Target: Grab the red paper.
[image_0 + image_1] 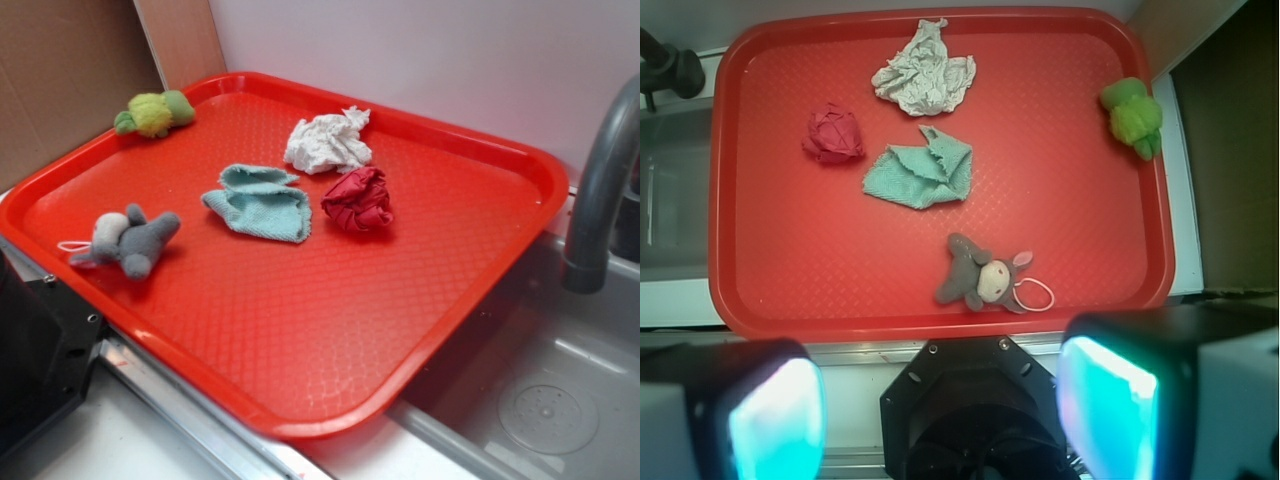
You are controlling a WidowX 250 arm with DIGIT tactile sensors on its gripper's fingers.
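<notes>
The red paper (pixel 356 199) (pixel 834 134) is a small crimson crumpled wad lying on the bright red tray (pixel 300 340) (pixel 1070 250), right of centre in the exterior view and toward the upper left in the wrist view. My gripper (pixel 940 415) hangs high above the tray's near edge, over the robot's black base (pixel 975 410). It stands open, its two glowing pads (pixel 775 425) wide apart with nothing between them. The exterior view does not show the gripper.
On the tray also lie a white paper wad (pixel 328 142) (pixel 924 76), a teal cloth (pixel 260 203) (pixel 922 170), a grey plush animal (pixel 126 240) (pixel 985 277) and a green plush toy (pixel 155 112) (pixel 1133 116). A grey faucet (pixel 600 180) and sink (pixel 540 390) stand beside the tray.
</notes>
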